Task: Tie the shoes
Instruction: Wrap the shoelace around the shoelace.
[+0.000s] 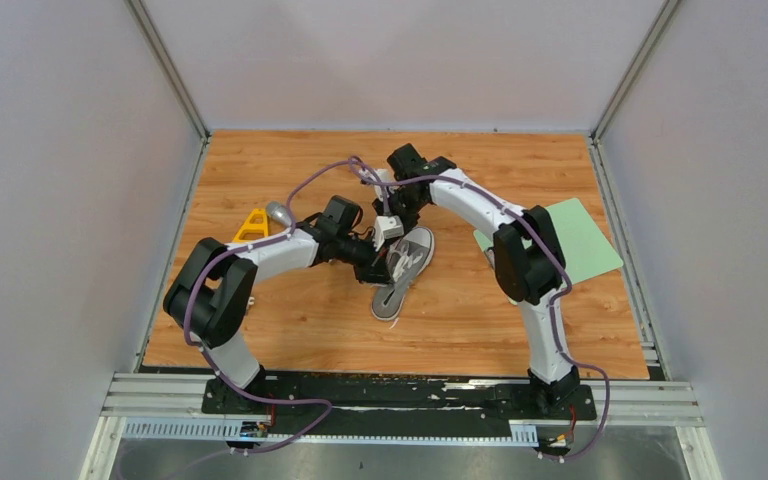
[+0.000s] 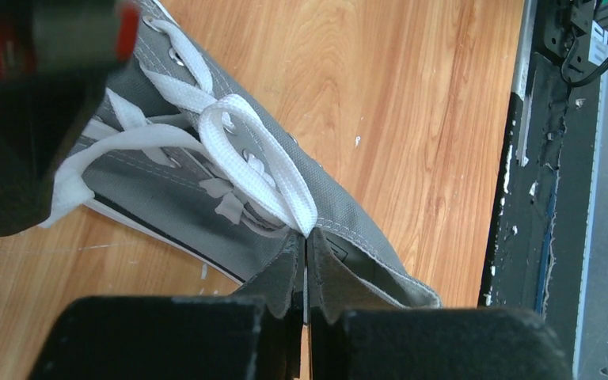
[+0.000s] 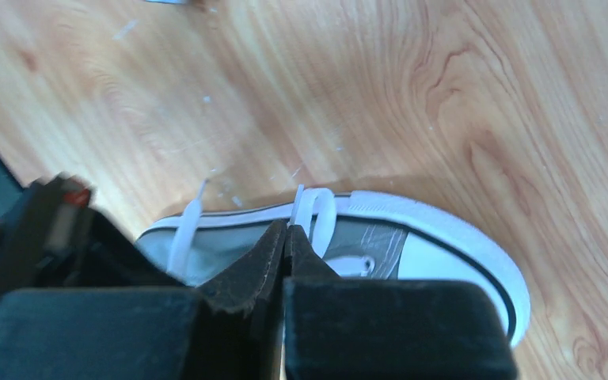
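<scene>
The grey shoe with a white sole lies mid-table between the two arms. In the left wrist view its canvas side fills the middle, and a loop of white lace runs down into my left gripper, which is shut on it. My right gripper is shut beside the white toe cap, with a lace loop pinched at its tip. From above, the left gripper and the right gripper stand close together over the laces.
A yellow stand and a small grey object sit left of the shoe. A green clipboard lies at the right. Grey walls close in the wooden table on three sides.
</scene>
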